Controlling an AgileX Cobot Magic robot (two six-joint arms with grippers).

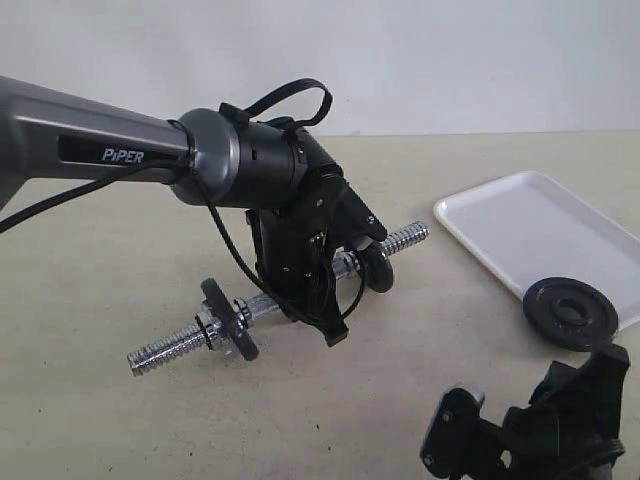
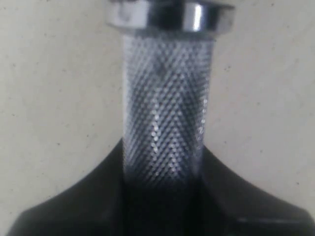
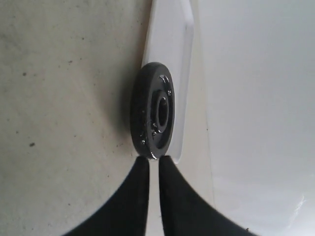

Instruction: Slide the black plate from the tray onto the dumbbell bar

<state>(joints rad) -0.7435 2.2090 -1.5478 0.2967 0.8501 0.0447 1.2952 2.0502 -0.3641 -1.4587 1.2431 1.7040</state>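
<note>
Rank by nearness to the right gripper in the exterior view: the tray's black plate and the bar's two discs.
1. The black plate, on the tray's near edge, right.
2. The bar's right disc, centre.
3. The bar's left disc, far left.

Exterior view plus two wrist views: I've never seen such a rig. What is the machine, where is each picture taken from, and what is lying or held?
It is a robot with two arms, each ending in a two-fingered gripper. The exterior view shows the whole table; each wrist view looks out along one gripper. The left gripper is clamped on the middle of the dumbbell bar, which carries two black discs. The black plate lies on the edge of the white tray. The right gripper, fingers together, sits just short of it, holding nothing.
</note>
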